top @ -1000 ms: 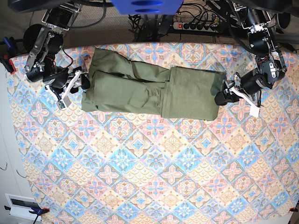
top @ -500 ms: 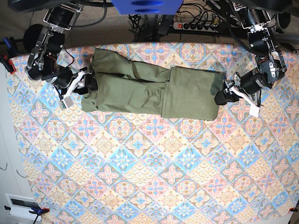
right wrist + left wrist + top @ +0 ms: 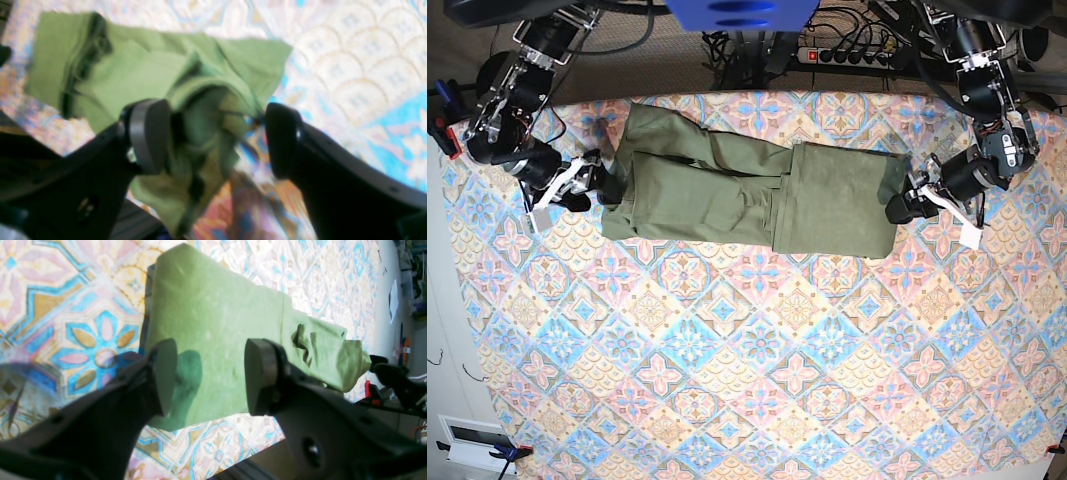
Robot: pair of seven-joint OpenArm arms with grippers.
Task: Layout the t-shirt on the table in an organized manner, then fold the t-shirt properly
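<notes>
t-shirt [image 3: 747, 195] lies folded on table [image 3: 757, 370]; both arms' fingers [image 3: 165, 373] spread, holding nothing.

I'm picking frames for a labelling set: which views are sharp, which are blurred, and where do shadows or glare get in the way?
Base view: evenly lit and sharp, t-shirt and table pattern crisp. Left wrist view: the table pattern beyond the shirt looks pale, and the left gripper throws a dark shadow on the cloth. Right wrist view: soft and smeared throughout, the right gripper fingers and shirt folds out of focus, tablecloth overexposed at upper right.
</notes>
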